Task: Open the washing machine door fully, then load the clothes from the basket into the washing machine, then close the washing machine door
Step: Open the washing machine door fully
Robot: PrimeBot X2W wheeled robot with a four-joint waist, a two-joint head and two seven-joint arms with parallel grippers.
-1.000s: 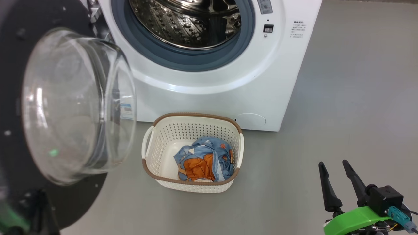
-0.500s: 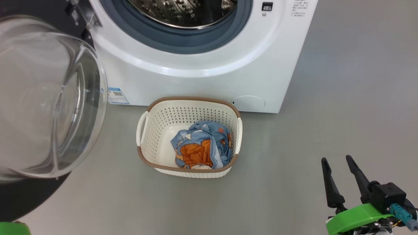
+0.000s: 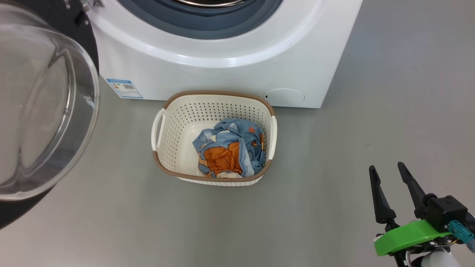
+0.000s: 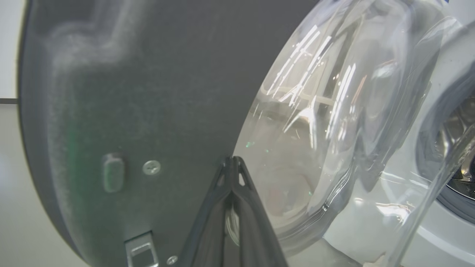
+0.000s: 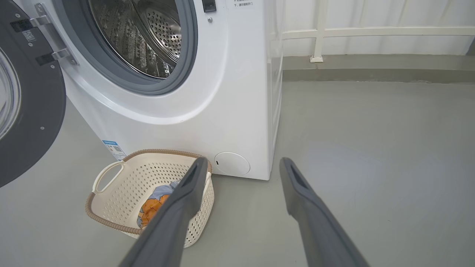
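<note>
1. The grey floor (image 3: 334, 155) takes up the lower and right parts of the head view, and everything stands on it.
2. The washing machine (image 3: 222, 70) sits across the top of the head view, white front facing down the frame. Its grey rubber gasket (image 3: 200, 22) shows at the top edge. The right wrist view looks into the perforated steel drum (image 5: 144, 33) at upper left.
3. The washing machine door (image 3: 15, 211) is swung open at the left edge of the head view. Its clear glass bowl (image 3: 41, 111) bulges toward the middle of the frame. The hinges hold it at the upper left corner.
4. The basket (image 3: 178, 122) stands on the floor just below the machine's front, centre frame, close to it; whether they touch is unclear.
5. The clothes (image 3: 228, 152) lie bunched inside the basket, toward its right and lower side.
6. The right hand (image 3: 386, 166) is at the lower right of the head view, above bare floor and well apart from the basket. Its two dark fingers are spread apart with nothing between them.
7. The left hand (image 4: 233, 160) shows at bottom centre of the left wrist view. Its fingers are together at the tips and point at the door's dark inner face beside the glass bowl; contact cannot be judged.
8. A blue label (image 3: 124, 88) sits at the machine's lower left corner, and a round cover (image 3: 285, 95) at its lower right.
</note>
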